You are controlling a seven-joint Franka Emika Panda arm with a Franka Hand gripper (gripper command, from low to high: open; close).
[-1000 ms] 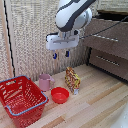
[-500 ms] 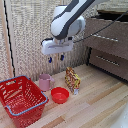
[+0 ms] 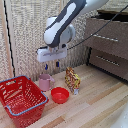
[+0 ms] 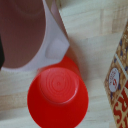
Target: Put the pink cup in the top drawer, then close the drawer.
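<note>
The pink mug [image 3: 46, 81] is being seen upright on the wooden tabletop [image 3: 95, 102], just beside the red bowl [image 3: 60, 94] and near the red mesh basket [image 3: 21, 98]. The gripper [image 3: 51, 65] is being held right above the mug, its jaws parted and empty, not touching it. The dark dresser [image 3: 107, 42] is being shown well apart at the exterior view's right, top drawer open

Exterior cam sits off to the side, looking slightly down across the wooden tabletop [image 3: 95, 100]. Wrist cam stares straight down, super close. Both catch the red bowl [image 3: 60, 94] [image 4: 57, 95] and pink mug [image 3: 46, 81] [image 4: 27, 35].
</note>
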